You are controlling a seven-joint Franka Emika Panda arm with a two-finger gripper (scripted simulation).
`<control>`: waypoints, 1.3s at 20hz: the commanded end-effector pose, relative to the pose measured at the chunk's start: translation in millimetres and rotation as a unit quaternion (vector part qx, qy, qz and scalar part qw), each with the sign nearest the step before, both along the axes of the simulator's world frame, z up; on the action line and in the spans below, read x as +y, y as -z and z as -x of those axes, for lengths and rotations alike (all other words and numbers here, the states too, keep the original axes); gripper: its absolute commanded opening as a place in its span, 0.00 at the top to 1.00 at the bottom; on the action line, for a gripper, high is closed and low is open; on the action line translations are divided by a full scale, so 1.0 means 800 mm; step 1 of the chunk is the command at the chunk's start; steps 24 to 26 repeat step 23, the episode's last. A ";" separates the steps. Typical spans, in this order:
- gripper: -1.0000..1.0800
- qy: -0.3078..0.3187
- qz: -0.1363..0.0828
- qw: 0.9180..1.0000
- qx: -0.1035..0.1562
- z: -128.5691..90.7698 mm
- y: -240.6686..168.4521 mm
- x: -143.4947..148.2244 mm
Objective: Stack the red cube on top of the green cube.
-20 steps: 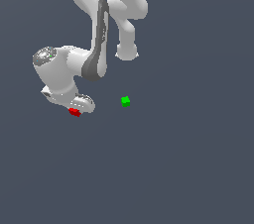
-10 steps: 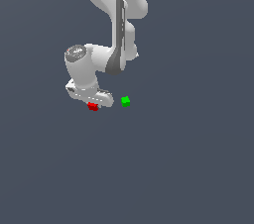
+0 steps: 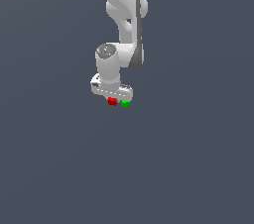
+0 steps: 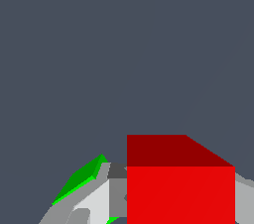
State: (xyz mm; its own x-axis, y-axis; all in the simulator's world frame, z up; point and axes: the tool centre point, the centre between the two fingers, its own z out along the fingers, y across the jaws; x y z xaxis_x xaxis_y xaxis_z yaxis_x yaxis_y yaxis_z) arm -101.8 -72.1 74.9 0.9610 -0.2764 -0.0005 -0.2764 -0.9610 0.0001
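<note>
Gripper (image 3: 113, 98) is clamping the red cube (image 3: 112, 101) just beside the green cube (image 3: 126, 103); I am judging it needs centring over green before lowering gently.

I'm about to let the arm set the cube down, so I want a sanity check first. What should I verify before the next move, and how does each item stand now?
1. Red cube held between the gripper fingers: ok, the wrist view shows it filling the gap.
2. Green cube located: ok, just to the exterior view's right of the red cube.
3. Red cube centred over the green cube: not ok, they sit side by side.
4. Red cube raised clear of the green cube's top: cannot tell.
5. Finger clear of the green cube: cannot tell, they look close.
</note>
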 end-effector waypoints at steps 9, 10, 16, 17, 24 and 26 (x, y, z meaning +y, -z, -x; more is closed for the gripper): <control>1.00 0.001 0.000 1.000 0.000 0.034 0.016 0.072; 1.00 0.001 0.000 1.000 0.000 0.035 0.016 0.075; 0.04 0.001 0.000 1.000 0.000 0.036 0.017 0.078; 0.04 0.001 0.000 1.000 0.000 0.036 0.017 0.078; 0.04 0.001 0.000 1.000 0.000 0.036 0.017 0.078; 0.04 0.001 0.000 1.000 0.000 0.036 0.017 0.078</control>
